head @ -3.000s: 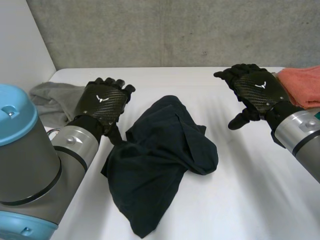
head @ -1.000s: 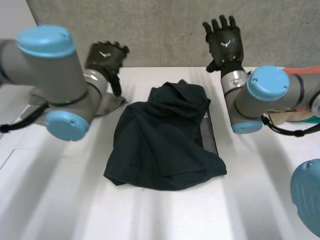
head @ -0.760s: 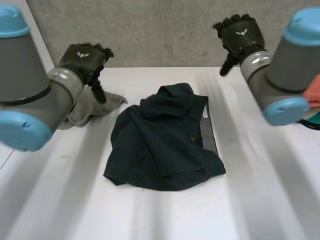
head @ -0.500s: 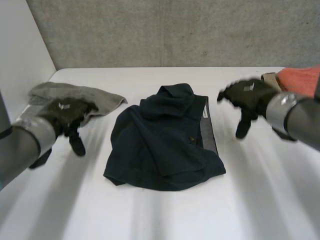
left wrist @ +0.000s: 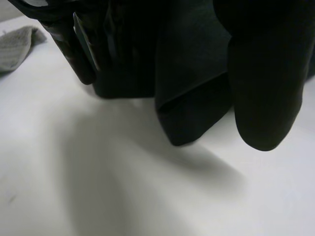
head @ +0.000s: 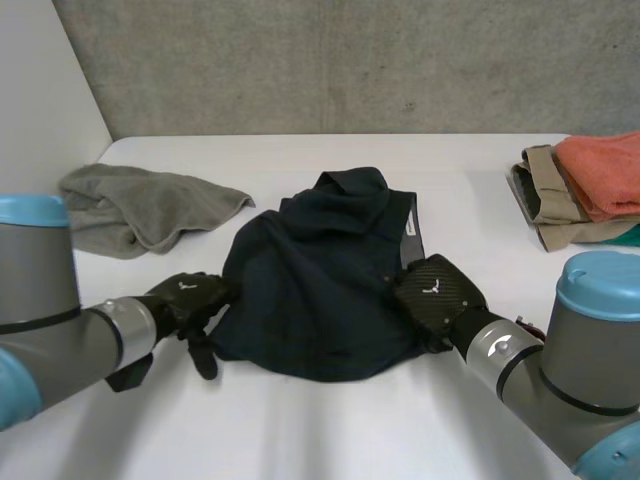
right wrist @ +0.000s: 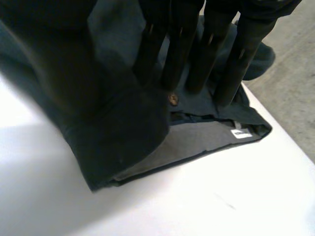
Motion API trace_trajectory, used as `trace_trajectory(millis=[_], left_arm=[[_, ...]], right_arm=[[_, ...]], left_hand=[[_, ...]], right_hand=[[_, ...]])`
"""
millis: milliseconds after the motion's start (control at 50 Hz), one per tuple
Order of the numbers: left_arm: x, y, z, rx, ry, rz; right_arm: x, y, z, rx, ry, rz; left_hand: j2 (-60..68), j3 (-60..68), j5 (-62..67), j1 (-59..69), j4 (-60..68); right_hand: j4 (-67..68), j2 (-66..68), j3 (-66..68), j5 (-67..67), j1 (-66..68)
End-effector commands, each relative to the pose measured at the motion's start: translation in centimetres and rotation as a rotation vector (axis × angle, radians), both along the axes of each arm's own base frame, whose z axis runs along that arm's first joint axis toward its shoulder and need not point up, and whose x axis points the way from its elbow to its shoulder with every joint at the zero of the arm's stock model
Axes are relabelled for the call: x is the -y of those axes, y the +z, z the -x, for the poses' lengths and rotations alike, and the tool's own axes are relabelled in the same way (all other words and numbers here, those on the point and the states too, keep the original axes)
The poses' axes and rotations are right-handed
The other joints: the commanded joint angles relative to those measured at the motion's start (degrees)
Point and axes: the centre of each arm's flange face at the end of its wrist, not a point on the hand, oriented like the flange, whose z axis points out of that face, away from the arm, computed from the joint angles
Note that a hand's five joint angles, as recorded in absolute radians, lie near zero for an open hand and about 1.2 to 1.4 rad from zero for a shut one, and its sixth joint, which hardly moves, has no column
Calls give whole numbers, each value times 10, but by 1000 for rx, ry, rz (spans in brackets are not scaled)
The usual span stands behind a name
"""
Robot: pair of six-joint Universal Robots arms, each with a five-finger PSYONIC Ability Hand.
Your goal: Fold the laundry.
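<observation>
Right wrist view: right hand (right wrist: pixel 174 44) closing on garment (right wrist: pixel 118 123), label (right wrist: pixel 239 133) unreadable; left hand (head: pixel 188 300) grip unclear.

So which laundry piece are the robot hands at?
The dark navy garment: left robot hand and right robot hand are at its near corners; the grey cloth and folded stack lie apart.

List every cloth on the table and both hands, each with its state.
dark garment: crumpled, loosely bunched mid-table.
grey cloth: crumpled, unfolded.
orange cloth: folded, on top of the tan cloth.
tan cloth: folded, under the orange cloth.
left hand: at the garment's near left corner, grip unclear.
right hand: closing, fingers on the garment's near right part.
</observation>
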Motion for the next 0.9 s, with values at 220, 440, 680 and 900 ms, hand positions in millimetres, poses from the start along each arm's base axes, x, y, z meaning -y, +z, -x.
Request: trace_trajectory(millis=[220,440,680,900], left_arm=[[-8,45,48,31,-18,317],[-63,247,20,-169,32,819],[-37,260,29,-141,46,772],[49,191,66,-88,27,678]], right_arm=[[32,82,20,172,-143,183],[33,215,43,294,-203,387],[60,237,36,286,-199,315],[114,166,1,210,-215,251]], left_hand=[[628,629,629,626,630],[628,629,629,626,630],[628,629,629,626,630],[628,629,629,626,630]], right_hand=[[255,241,246,261,270],[255,241,246,261,270],[255,241,246,261,270],[255,241,246,261,270]])
